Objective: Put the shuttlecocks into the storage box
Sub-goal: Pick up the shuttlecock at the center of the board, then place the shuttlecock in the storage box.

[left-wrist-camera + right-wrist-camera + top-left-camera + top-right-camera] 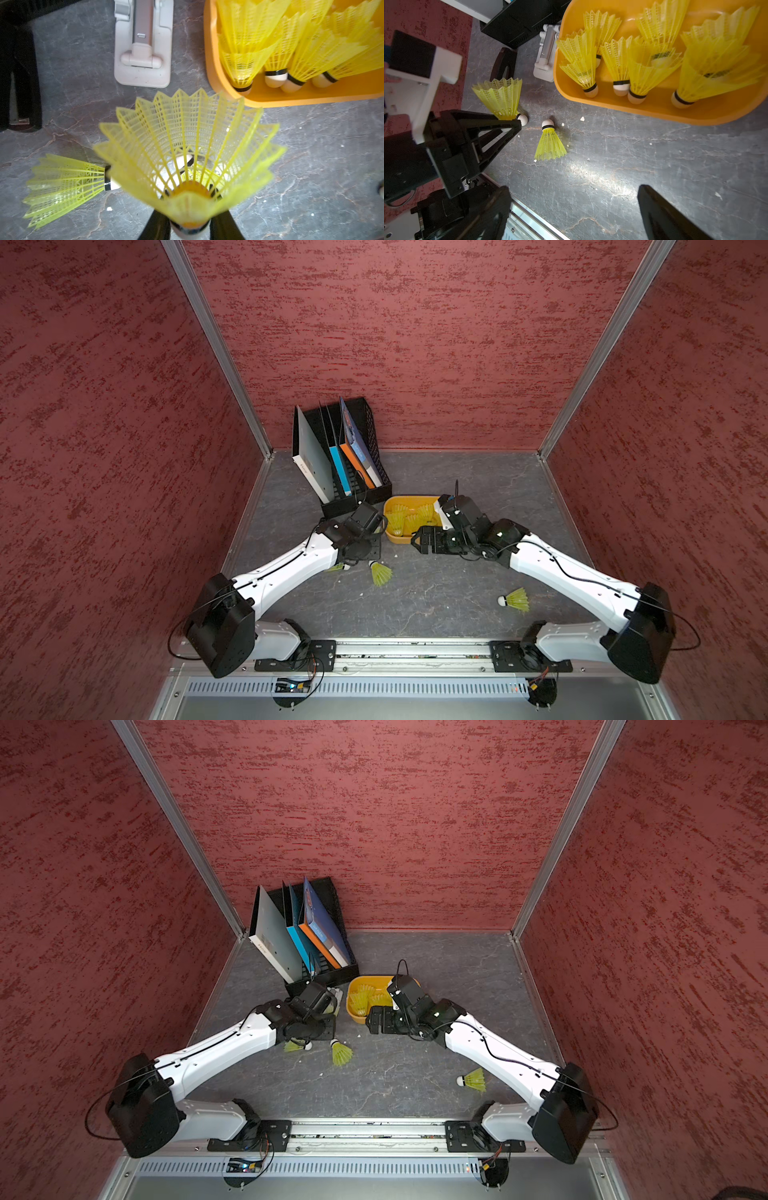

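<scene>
The left claw [518,124] is pinching shut on the cork of a shuttlecock [500,97], which is hanging just off the box's [643,113] near-left corner, skirt flaring away from the claw. That cork is hanging clear of the table [643,166]. The right claw [574,188] is gaping wide, holding nothing, hovering on the box's near side.

The step in hand, I am guessing, is the lift and carry. The claw ought to be rising straight up before swinging toward the box, because a second shuttlecock [550,143] is lying just beside the held one and a springy skirt could flick it away. Then it should be clearing the box's rim and letting go low, since the skirts inside are piling up and might tip a dropped one back out.

Counting: four are lying outside the box. These are the held one, the second, a third shuttlecock [62,187] further to the box's left, and a fourth shuttlecock [515,599] well off its near-right corner. Inside the box I am seeing four corks along the near wall and at least three more nested behind; the exact total I cannot tell. One box, one rack [372,435] behind its left end, one pale device [143,41] just beside its left wall, two claws.
</scene>
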Robot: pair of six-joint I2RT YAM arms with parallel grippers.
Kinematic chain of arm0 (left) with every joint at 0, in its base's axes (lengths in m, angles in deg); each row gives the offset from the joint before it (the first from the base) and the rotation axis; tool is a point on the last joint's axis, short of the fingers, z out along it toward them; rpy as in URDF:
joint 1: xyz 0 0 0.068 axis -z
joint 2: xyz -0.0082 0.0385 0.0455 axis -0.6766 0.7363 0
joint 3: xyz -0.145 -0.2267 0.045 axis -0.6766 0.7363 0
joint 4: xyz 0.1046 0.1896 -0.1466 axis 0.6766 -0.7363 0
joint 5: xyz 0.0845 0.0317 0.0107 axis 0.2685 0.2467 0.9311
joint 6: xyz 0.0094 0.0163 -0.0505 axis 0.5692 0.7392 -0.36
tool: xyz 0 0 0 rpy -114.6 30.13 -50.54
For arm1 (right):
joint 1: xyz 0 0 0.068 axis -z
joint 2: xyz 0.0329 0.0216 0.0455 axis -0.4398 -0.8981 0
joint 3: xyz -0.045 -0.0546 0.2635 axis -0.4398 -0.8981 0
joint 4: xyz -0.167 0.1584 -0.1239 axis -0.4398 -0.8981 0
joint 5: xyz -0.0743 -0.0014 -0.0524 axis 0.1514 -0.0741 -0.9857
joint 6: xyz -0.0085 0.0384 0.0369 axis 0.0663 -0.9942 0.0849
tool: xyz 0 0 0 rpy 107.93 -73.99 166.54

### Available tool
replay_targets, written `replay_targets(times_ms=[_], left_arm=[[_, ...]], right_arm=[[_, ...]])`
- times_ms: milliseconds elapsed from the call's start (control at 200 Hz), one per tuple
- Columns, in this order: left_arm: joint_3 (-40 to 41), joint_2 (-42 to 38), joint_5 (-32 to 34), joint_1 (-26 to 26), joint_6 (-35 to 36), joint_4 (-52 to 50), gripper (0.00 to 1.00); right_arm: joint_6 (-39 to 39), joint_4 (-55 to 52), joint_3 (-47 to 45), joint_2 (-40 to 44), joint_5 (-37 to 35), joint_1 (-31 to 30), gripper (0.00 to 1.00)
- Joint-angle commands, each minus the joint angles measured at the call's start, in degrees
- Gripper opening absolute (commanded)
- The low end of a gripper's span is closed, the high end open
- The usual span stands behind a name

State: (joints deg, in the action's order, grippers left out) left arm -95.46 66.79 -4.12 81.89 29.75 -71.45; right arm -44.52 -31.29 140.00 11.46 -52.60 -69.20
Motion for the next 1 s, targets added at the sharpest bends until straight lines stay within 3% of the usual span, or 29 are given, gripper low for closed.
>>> replay_targets(times_ms=[0,521,997], left_arm=[[-3.0,-1.4,0.3,1.3,-2.5,-2.3,0.17],[-13.6,5.4,-2.3,4.1,-5.0,2.6,0.17],[-24.3,18.6,-6.2,5.4,-4.8,8.6,0.17]], right_arm=[[1.3,-3.5,1.7,1.0,-2.3,1.6,0.98],[0.8,-7.0,1.7,1.5,-4.1,6.3,0.98],[1.3,-9.8,1.3,2.1,-4.9,11.6,0.98]])
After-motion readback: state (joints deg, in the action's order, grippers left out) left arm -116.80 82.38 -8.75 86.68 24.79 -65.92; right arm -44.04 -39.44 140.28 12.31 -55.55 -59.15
